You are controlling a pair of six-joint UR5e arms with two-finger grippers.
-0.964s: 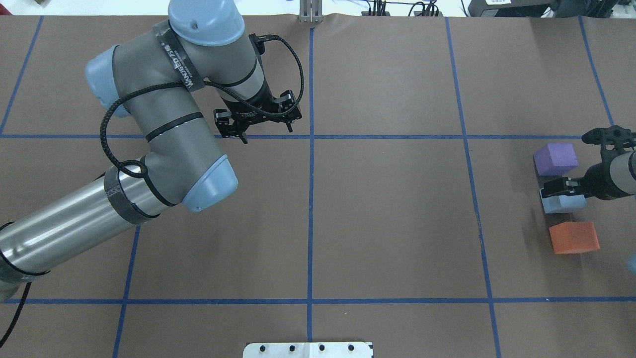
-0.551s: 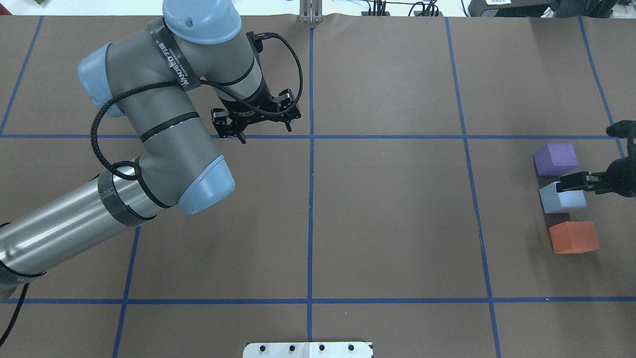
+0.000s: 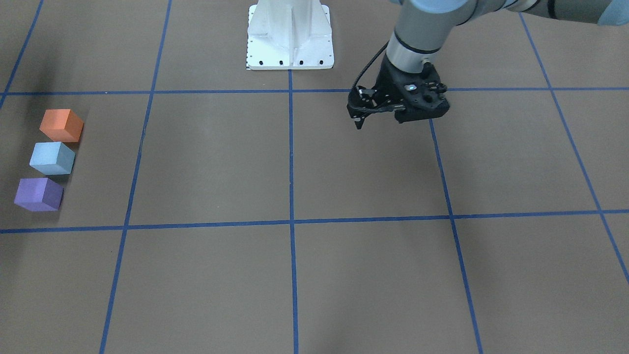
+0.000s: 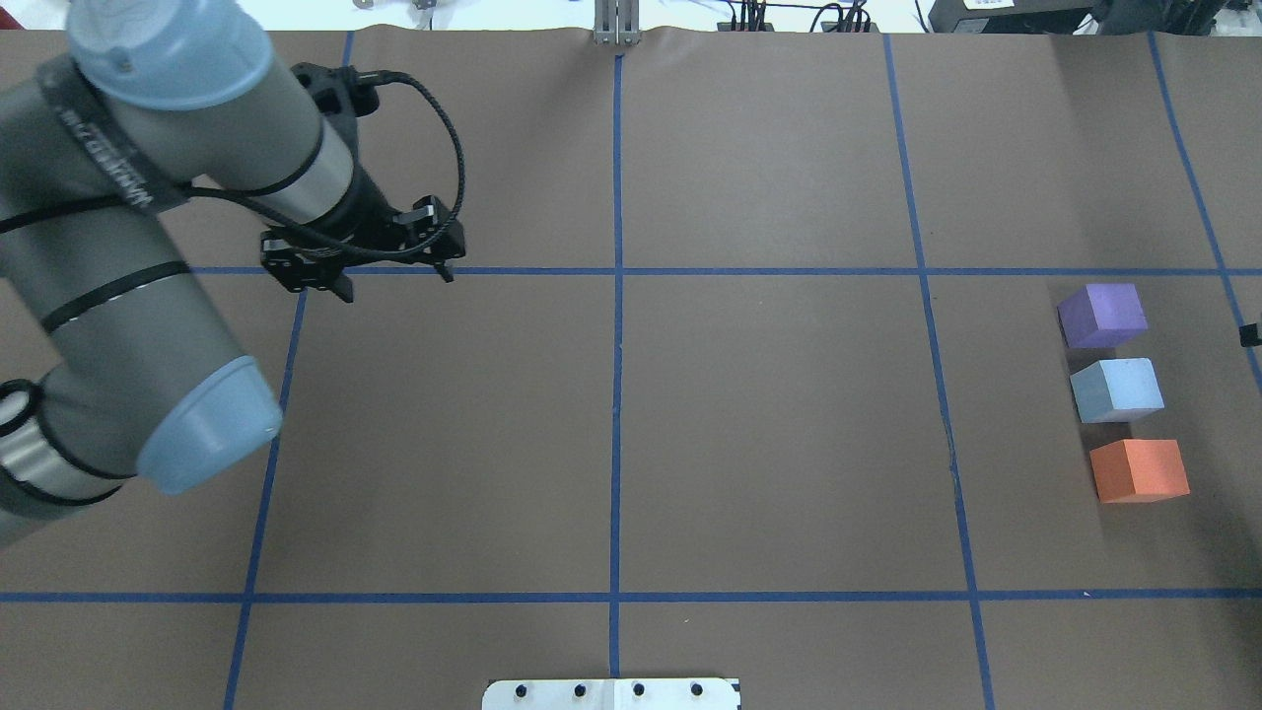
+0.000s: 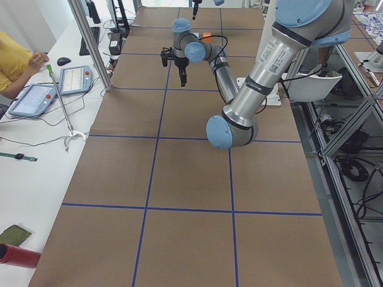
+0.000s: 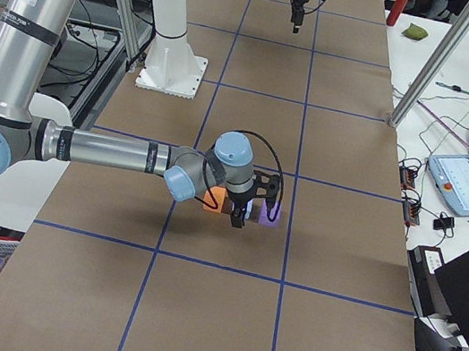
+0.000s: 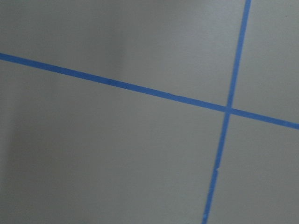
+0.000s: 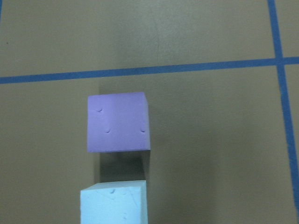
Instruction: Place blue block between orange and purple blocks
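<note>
- Brown paper-covered table (image 4: 769, 434), crossed by blue tape lines, carries all three blocks on the robot's right.
- Grey and pale-blue left arm (image 4: 148, 296) reaches over the table's left half, well apart from the blocks.
- Black two-finger left gripper (image 4: 394, 284) hangs over a tape line, fingers spread apart and holding nothing.
- Black right gripper (image 6: 238, 220) hangs above the row of blocks; its fingers are apart.
- Orange foam cube (image 4: 1139, 470) sits at the row's near end.
- Light blue foam cube (image 4: 1117, 390) rests on the paper between orange and purple, narrow gaps on either side, nothing touching it.
- Purple foam cube (image 4: 1102, 314) ends the row, just beside a tape line.
</note>
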